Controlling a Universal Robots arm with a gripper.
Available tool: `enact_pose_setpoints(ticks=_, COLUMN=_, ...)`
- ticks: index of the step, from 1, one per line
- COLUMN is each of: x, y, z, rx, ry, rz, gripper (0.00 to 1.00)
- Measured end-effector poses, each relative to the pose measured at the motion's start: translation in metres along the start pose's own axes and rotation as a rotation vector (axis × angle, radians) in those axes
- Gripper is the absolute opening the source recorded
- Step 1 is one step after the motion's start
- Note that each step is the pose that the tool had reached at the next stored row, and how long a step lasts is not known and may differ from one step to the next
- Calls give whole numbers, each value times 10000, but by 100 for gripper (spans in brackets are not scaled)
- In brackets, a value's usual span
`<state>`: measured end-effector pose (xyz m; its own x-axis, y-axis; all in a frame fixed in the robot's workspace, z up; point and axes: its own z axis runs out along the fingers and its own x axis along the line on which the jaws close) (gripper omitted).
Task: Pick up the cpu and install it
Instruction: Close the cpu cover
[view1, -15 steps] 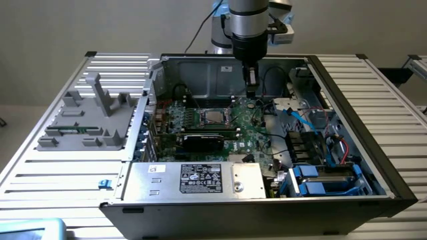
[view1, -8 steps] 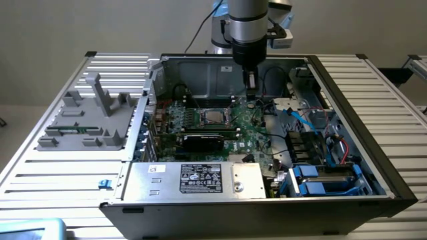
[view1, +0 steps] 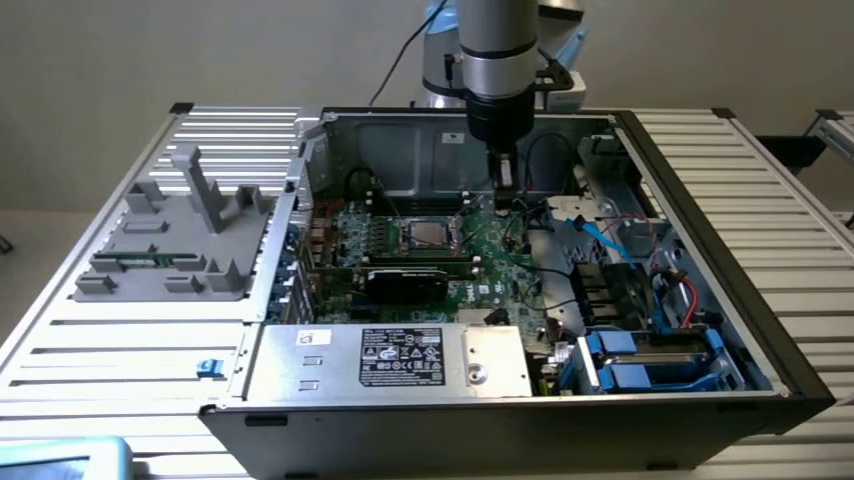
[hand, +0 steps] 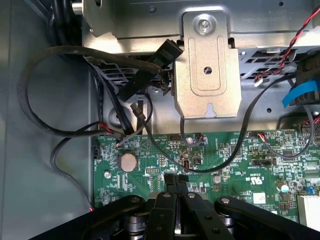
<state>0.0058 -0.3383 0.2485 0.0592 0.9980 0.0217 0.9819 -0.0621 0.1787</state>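
The cpu is a small flat square with a shiny silver top. It lies level in the dark-framed socket at the middle of the green board. The open computer case holds that board and a black card just nearer than the socket. A labelled silver box sits along its near wall, with blue brackets beside it (toward the exterior view's right). The gripper hangs over the board's far part, just right of the cpu in the exterior view, jaws clenched finger against finger.
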Motion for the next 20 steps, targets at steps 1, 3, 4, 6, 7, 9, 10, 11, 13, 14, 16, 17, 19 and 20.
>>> enact_pose_setpoints(ticks=1, x=-1, y=-3, z=17, rx=1, ry=0, rz=1, gripper=11)
enact_pose_setpoints(ticks=3, x=-1, y=-4, z=32, rx=69, ry=-6, rz=0, gripper=11)
enact_pose_setpoints(ticks=4, x=-1, y=-4, z=32, rx=158, ry=-12, rz=2, gripper=11)
enact_pose_setpoints(ticks=6, x=-1, y=-4, z=32, rx=453, ry=-31, rz=7, gripper=11)
enact_pose_setpoints(ticks=7, x=-1, y=-5, z=32, rx=614, ry=-34, rz=11, gripper=11)
enact_pose_setpoints(ticks=9, x=-1, y=-3, z=22, rx=858, ry=-45, rz=14, gripper=11)
enact_pose_setpoints(ticks=10, x=-1, y=-2, z=16, rx=942, ry=-47, rz=15, gripper=11)
enact_pose_setpoints(ticks=11, x=-1, y=-1, z=9, rx=1029, ry=-46, rz=17, gripper=11)
enact_pose_setpoints(ticks=13, x=0, y=2, z=-5, rx=1204, ry=-50, rz=20, gripper=11)
enact_pose_setpoints(ticks=14, x=0, y=2, z=-13, rx=1288, ry=-50, rz=22, gripper=11)
enact_pose_setpoints(ticks=16, x=0, y=-4, z=-28, rx=1464, ry=-49, rz=25, gripper=11)
enact_pose_setpoints(ticks=17, x=-1, y=-11, z=-35, rx=1554, ry=-49, rz=27, gripper=11)
enact_pose_setpoints(ticks=19, x=-2, y=-36, z=-51, rx=1734, ry=-46, rz=31, gripper=11)
enact_pose_setpoints(ticks=20, x=-3, y=-53, z=-57, rx=1809, ry=-41, rz=33, gripper=11)
